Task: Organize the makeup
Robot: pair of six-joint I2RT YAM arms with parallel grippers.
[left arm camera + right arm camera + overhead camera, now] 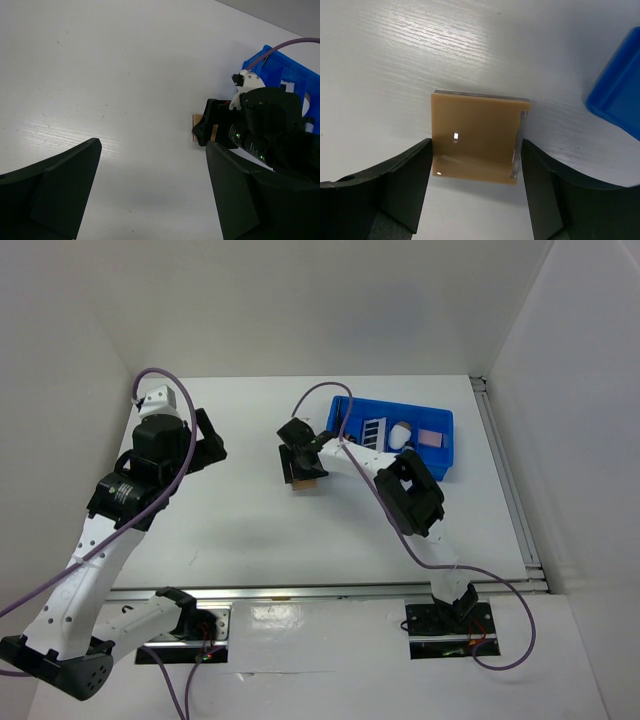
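Observation:
A tan square pad (477, 135) lies on the white table near the middle. My right gripper (476, 165) is shut on it, with one finger against each side edge. From above, the pad (306, 484) peeks out under that gripper (303, 462). The blue tray (446, 462) to the right holds the dark eyeshadow palette (371, 430), the white oval sponge (399, 434) and the pink pad (431, 438). My left gripper (207, 443) hangs open over bare table at the left, holding nothing. The left wrist view shows the tan pad (196, 129) partly hidden by the right gripper.
White walls close in the table on the left, back and right. The tray's blue corner (620, 95) sits just right of the right gripper. A purple cable (330, 390) loops over the tray's left end. A metal rail (330, 588) runs along the near edge.

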